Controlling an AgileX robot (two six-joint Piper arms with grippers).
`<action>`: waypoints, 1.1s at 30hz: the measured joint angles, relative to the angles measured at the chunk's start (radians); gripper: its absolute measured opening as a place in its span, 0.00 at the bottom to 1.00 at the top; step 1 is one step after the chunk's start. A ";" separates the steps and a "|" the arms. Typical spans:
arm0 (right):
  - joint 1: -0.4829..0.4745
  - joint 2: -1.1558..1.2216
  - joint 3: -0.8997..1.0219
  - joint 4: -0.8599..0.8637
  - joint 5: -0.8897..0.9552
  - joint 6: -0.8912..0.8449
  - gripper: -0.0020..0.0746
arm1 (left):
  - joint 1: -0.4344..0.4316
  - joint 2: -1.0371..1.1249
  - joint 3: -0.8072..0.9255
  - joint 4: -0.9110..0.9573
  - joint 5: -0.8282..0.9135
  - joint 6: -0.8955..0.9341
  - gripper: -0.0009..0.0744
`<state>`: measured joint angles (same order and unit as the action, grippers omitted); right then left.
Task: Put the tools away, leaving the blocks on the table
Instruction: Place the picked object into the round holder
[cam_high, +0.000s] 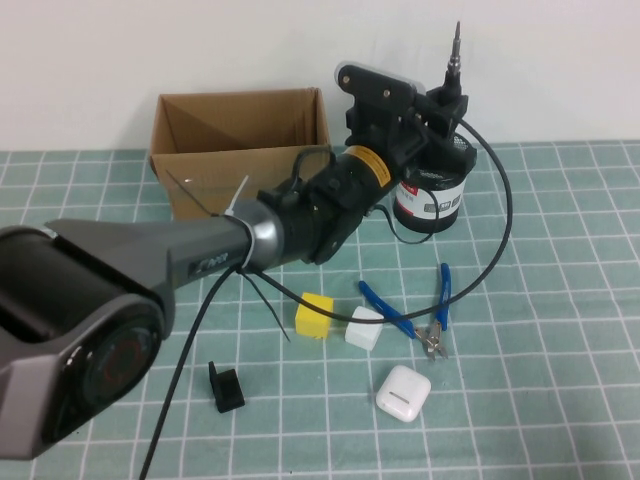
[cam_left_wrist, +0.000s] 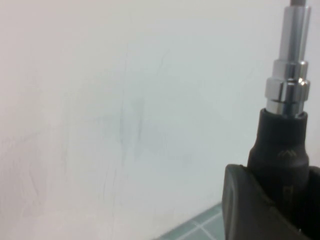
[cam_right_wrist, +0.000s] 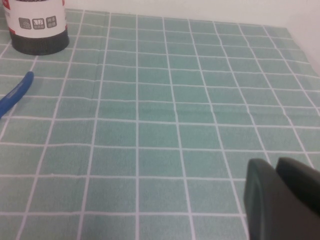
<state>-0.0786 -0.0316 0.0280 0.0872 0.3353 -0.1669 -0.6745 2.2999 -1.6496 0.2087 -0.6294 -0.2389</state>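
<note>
Left end effector (cam_high: 447, 100) on screwdriver (cam_high: 452, 55)

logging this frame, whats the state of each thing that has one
left pincer: raised over the black container, shut on screwdriver
screwdriver: held upright, tip up
right pincer: shut, raised over bare table
pliers: on the table, handles spread
cardboard box: open, looks empty
black container: upright
earbud case: closed

Black-handled screwdriver (cam_high: 452, 70) held upright above the table (cam_high: 560, 330); blue-handled pliers (cam_high: 415, 310) lie flat.
</note>
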 joint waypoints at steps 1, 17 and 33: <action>0.000 0.000 0.000 0.000 0.000 0.000 0.02 | 0.000 0.004 0.000 -0.002 0.002 0.004 0.25; 0.000 0.000 0.000 0.000 0.000 0.000 0.02 | 0.000 0.048 -0.020 -0.012 0.059 0.044 0.25; 0.000 0.000 0.000 0.000 0.000 0.000 0.02 | 0.000 0.048 -0.020 -0.012 0.066 0.045 0.35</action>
<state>-0.0786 -0.0316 0.0280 0.0872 0.3353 -0.1669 -0.6745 2.3476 -1.6696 0.1967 -0.5634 -0.1935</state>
